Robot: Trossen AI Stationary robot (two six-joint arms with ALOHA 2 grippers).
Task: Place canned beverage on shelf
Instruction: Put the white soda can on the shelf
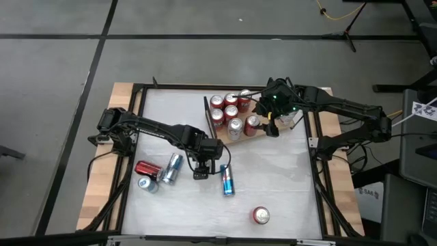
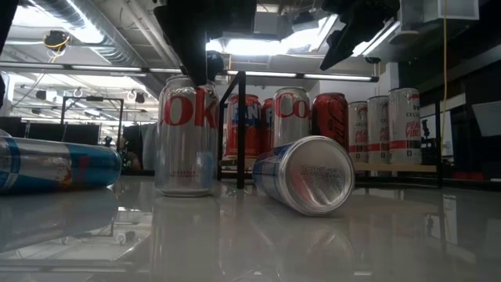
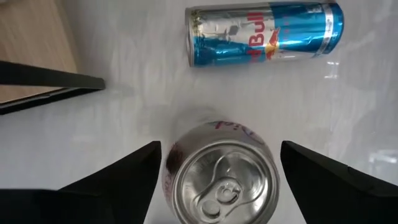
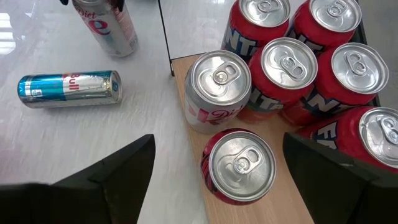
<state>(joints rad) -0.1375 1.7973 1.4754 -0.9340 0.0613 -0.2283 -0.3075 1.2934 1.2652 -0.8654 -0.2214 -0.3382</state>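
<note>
Our left gripper (image 3: 219, 180) hangs spread around the upright silver can (image 3: 219, 180), mid-table, left of the shelf (image 1: 235, 141). We should drop lower, centred, before squeezing (the blue can (image 1: 227, 180) lies close). The right gripper (image 4: 217, 180) waits, spread, over the shelf.

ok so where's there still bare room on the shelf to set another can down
The shelf is crowded: upright cans fill it from the dark rail across to the right gripper, whose open fingers flank a red can. A wide bare patch beside that can shows in the right wrist view. The white table has far more bare room.
</note>
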